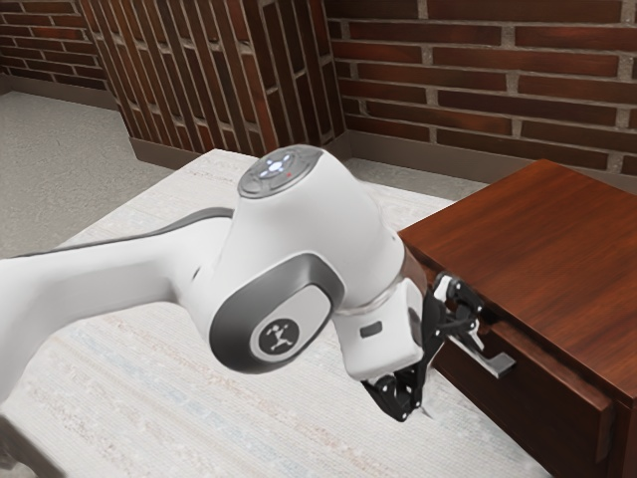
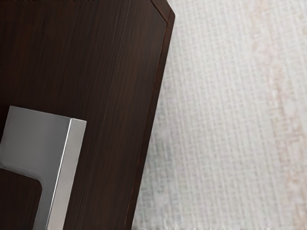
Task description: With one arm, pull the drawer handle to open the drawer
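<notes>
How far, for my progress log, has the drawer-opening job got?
Done: the approach, with the black hand beside the silver metal bar handle on the dark wooden drawer front. In hand: lining up on that handle; I cannot see a grip on it. Left: grasping and pulling, since the drawer front looks shut under the reddish-brown wooden cabinet top.

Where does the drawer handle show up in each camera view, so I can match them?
Exterior view: the silver drawer handle juts from the drawer front, lower right of centre.
Wrist view: the handle lies close up on the dark wood, away from the pale surface.
Shared landmark: the dark wooden drawer front behind it.
</notes>
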